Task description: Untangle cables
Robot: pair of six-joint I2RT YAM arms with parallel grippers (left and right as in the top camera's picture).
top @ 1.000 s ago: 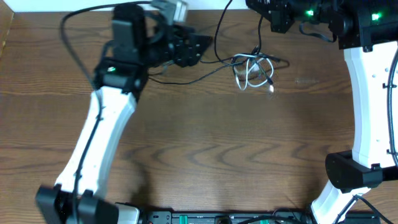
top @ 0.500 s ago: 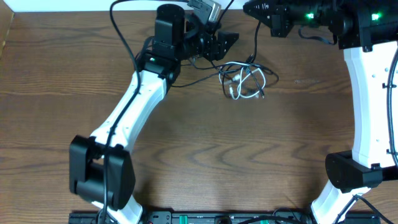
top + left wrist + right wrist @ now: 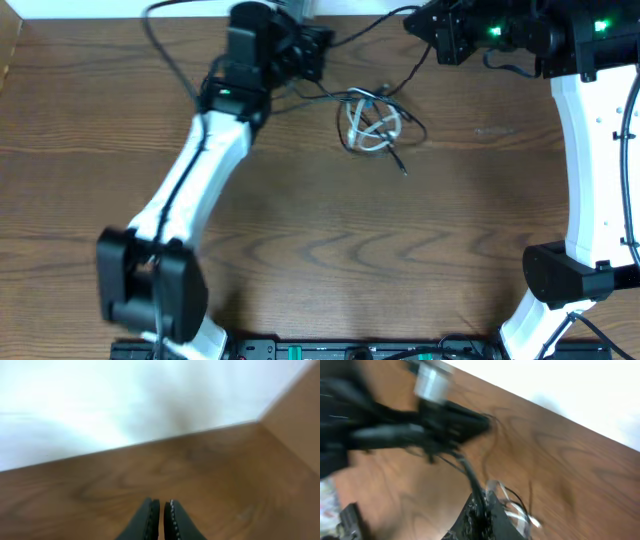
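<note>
Two claws work at the far side of the desk (image 3: 300,250). On the left, the left claw (image 3: 160,510) has its fingers pressed together, with a black cable held between them. Just right of it the cables (image 3: 372,122) lie on the wood in a loose knot, black loops tangled with a white one. Farther right, the right claw (image 3: 479,510) is closed, pinching a black cable (image 3: 468,476).

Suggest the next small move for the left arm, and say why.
Probably keep the left gripper shut on the black cable it holds. Its fingers are shut on a black cable, aimed at the table, while the right gripper is shut on a black cord leading into the tangle, so both grips seem needed.
</note>
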